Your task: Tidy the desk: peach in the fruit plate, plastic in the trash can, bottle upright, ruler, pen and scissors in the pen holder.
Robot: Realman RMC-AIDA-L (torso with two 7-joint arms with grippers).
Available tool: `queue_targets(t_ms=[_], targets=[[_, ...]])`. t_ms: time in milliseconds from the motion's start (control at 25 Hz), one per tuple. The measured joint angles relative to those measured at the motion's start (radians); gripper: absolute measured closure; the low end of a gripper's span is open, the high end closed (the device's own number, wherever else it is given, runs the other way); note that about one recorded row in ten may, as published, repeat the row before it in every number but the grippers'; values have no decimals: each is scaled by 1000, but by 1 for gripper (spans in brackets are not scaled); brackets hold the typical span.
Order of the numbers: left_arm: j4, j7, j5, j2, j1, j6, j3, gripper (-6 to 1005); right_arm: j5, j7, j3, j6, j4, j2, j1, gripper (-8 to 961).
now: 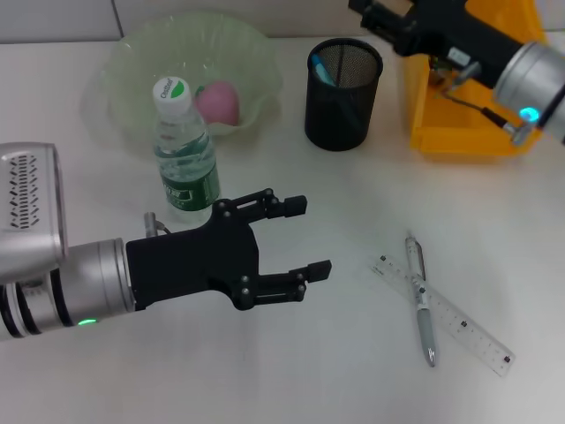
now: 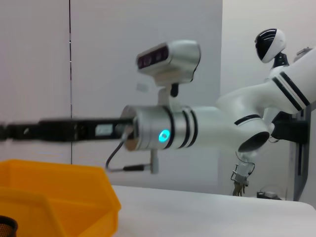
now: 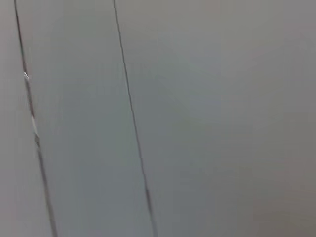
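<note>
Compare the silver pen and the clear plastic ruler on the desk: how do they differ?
The silver pen is narrow, rounded and opaque; the clear plastic ruler is flat, wider, see-through and marked with graduations. The pen runs almost straight toward the robot; the ruler lies diagonally. The pen lies on top, crossing the ruler. Both lie flat on the white desk, still outside the black mesh pen holder.

My left claw [image 1: 305, 238] is matt black plastic on a brushed metal wrist. The bottle [image 1: 183, 150] is clear glossy plastic, the pen holder [image 1: 342, 81] black wire mesh, the ruler [image 1: 446, 314] transparent, the desk [image 1: 335, 371] smooth matt white.
</note>
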Motion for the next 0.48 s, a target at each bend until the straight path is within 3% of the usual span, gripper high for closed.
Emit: queue_targets(t_ms=[120,280,320,360,480], targets=[[2,-2,0,2,6,4,-4,202,-123,317,-8,-53,-227,-3,-105,387],[0,-5,0,4,10,5,-4,202,-454,808,0,-149,-642,-3,-217,255],[0,-5,0,4,10,5,-4,202,-566,937,8,-195,-736,-4,-223,219],[-2,-7,0,5,13,6,-4,202,-830,1169,29,-329,-893,-9,-207,183],[2,-15,0,13,29,6,-3,202,-1040,1317,39,-468,-991,-15,-162,163]])
